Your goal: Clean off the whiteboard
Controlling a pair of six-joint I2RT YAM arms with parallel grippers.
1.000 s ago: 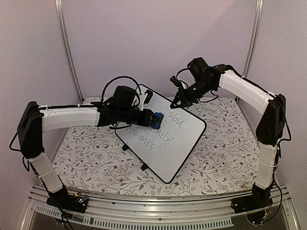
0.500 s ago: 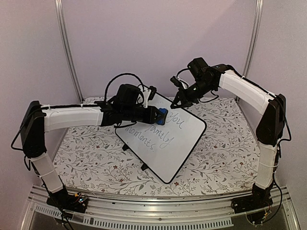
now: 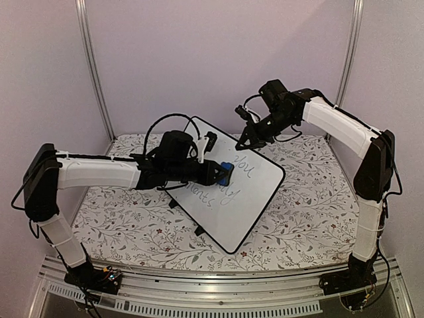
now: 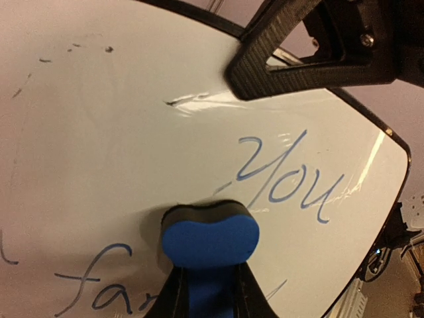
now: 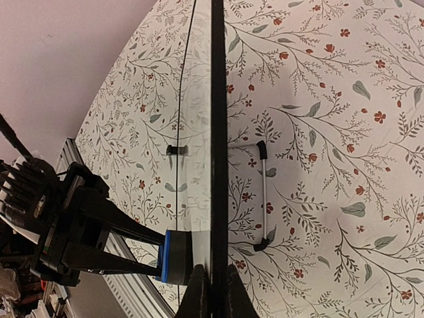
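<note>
While your right gripper (image 3: 244,141) pinches the far edge of the whiteboard (image 3: 255,189), which stands tilted on the flowered table (image 3: 311,209), your left gripper (image 3: 220,173) presses a clamped blue eraser (image 4: 209,242) against its writing.

The whiteboard (image 3: 250,193) — white, black-framed, on small black feet — lay cornerwise, with "you" and partial words handwritten across it.

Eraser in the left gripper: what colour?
Blue eraser with a dark layer at its tip; clearest in left wrist view.
</note>
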